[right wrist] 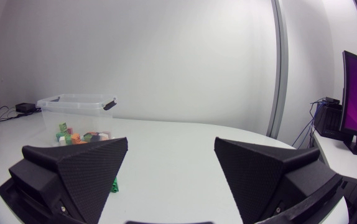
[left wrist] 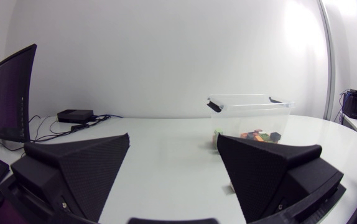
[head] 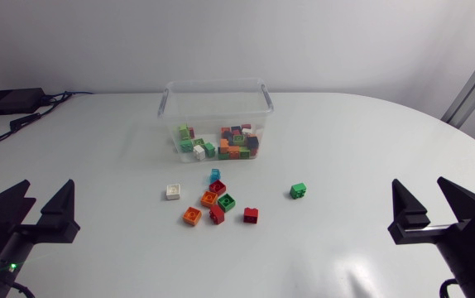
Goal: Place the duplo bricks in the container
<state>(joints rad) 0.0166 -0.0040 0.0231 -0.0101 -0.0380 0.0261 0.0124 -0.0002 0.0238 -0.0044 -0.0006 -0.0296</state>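
Observation:
A clear plastic container stands at the back middle of the white table, with several coloured duplo bricks inside. In front of it lie several loose bricks: a white one, a light blue one, a cluster of red, orange and green ones, a red one and a lone green one. My left gripper rests open at the near left, far from the bricks. My right gripper rests open at the near right. In the wrist views, the left gripper and the right gripper hold nothing, and each sees the container ahead.
A black box with cables sits at the far left corner. The table's curved edge runs along the back right. Bare tabletop lies between each gripper and the loose bricks.

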